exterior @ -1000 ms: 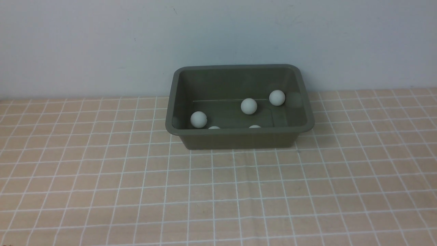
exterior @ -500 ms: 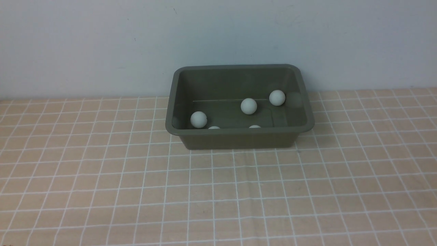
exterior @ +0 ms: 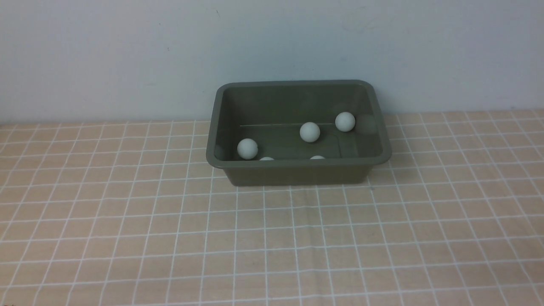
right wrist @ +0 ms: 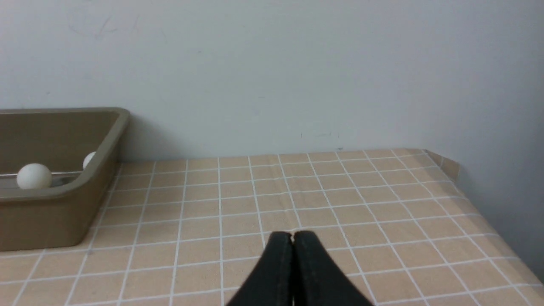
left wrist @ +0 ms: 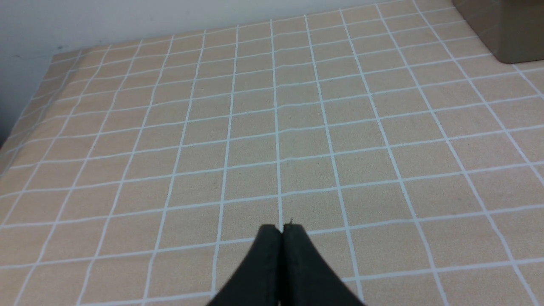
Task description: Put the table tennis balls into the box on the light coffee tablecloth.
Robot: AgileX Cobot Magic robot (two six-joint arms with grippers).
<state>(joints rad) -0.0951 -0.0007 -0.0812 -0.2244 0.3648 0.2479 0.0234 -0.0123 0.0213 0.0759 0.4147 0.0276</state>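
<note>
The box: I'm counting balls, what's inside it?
The box holds five visible balls: three in full, two peeking over the near wall, which hides the floor behind it.

The box (exterior: 297, 170) sits on the tablecloth (exterior: 272, 238) at the frame's centre, backed against the wall (exterior: 127, 55). Inside it lie the balls: one lower left (exterior: 247, 148), one central (exterior: 310, 131), one upper right (exterior: 344, 121), two just behind the near rim (exterior: 267, 159).

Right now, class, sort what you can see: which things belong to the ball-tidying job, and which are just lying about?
Part of the job:
- balls, five showing, all inside
- box
- tablecloth
- left gripper and right gripper, both shut, empty

Just lying about:
- nothing; only the wall behind
</note>
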